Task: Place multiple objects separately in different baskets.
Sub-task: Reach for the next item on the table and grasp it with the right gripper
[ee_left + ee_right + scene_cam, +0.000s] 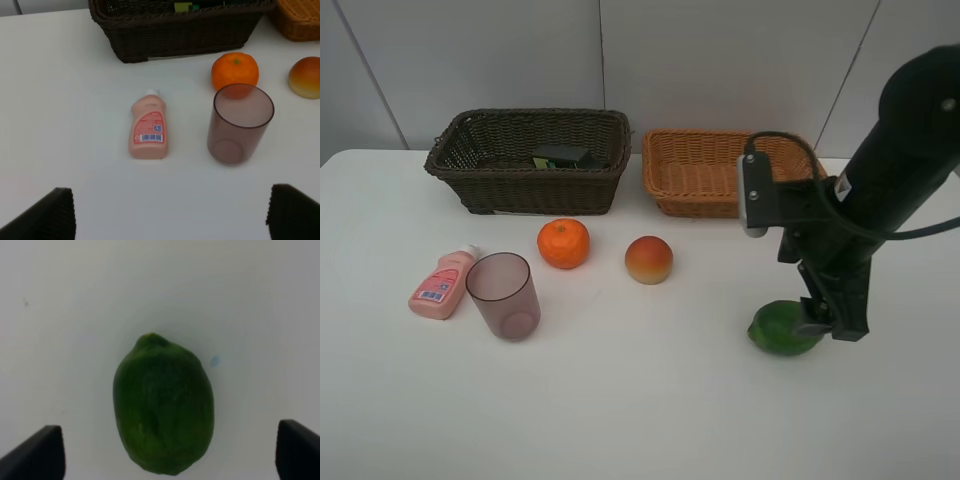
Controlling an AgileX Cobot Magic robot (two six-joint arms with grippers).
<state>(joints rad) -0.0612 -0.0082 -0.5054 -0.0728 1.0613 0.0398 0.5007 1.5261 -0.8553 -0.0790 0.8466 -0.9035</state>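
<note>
The green lime (780, 330) (162, 405) lies on the white table at the right. My right gripper (825, 322) (167, 452) is down over it, open, its fingers wide on either side and clear of the fruit. The orange mandarin (564, 243) (234, 71), the peach-like fruit (648, 260) (306, 77), the mauve cup (504, 295) (241, 123) and the pink bottle (442, 284) (148, 131) rest on the table. A dark green bottle (563, 156) lies in the dark brown basket (530, 165). The tan basket (695, 175) holds nothing. My left gripper (170, 215) is open, short of the pink bottle.
Both baskets stand side by side along the back wall, the dark one (190, 37) on the left. The pink bottle lies on its side, cap toward the dark basket. The cup stands upright just in front of the mandarin. The right arm's body hangs over the tan basket's right end.
</note>
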